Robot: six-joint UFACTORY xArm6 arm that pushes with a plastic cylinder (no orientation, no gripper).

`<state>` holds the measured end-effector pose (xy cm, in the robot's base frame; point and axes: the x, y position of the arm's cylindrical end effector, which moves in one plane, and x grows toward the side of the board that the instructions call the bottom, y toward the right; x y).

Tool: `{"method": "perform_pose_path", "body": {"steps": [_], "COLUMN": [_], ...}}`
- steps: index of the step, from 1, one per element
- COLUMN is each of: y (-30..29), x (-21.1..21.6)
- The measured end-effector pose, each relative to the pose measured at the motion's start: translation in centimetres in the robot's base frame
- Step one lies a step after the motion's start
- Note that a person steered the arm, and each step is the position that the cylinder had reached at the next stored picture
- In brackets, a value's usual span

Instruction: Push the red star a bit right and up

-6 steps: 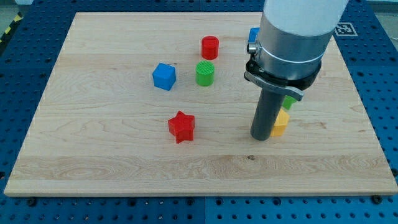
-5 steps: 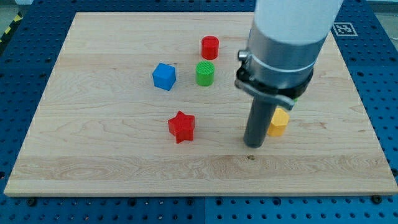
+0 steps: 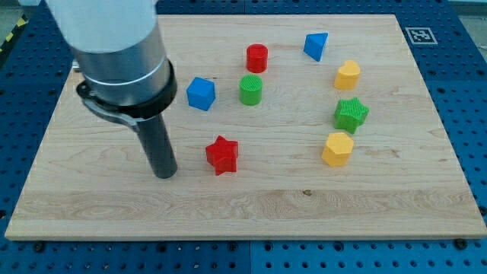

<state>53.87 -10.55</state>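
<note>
The red star [image 3: 222, 155] lies on the wooden board [image 3: 251, 205], left of the middle and toward the view's bottom. My tip [image 3: 165, 174] rests on the board to the star's left and slightly lower, a small gap apart from it. The rod rises from the tip to the grey arm body at the view's upper left.
A blue cube [image 3: 201, 93], a green cylinder [image 3: 250, 89] and a red cylinder [image 3: 257, 58] sit above the star. A blue triangular block [image 3: 316, 46], a yellow block [image 3: 348, 74], a green star [image 3: 351, 114] and a yellow hexagon block [image 3: 337, 148] stand at the right.
My tip has swept from beside the yellow hexagon block at the right across to the left of the red star. The blocks at the right are now uncovered. No block has moved.
</note>
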Motion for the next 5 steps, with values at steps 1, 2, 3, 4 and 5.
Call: {"method": "perform_pose_path", "body": {"steps": [1,2,3,4,5], "y": [3.7,7.1,8.8,9.2,9.7], "x": [0.0,-0.1,-0.6,-1.3,-1.5]}}
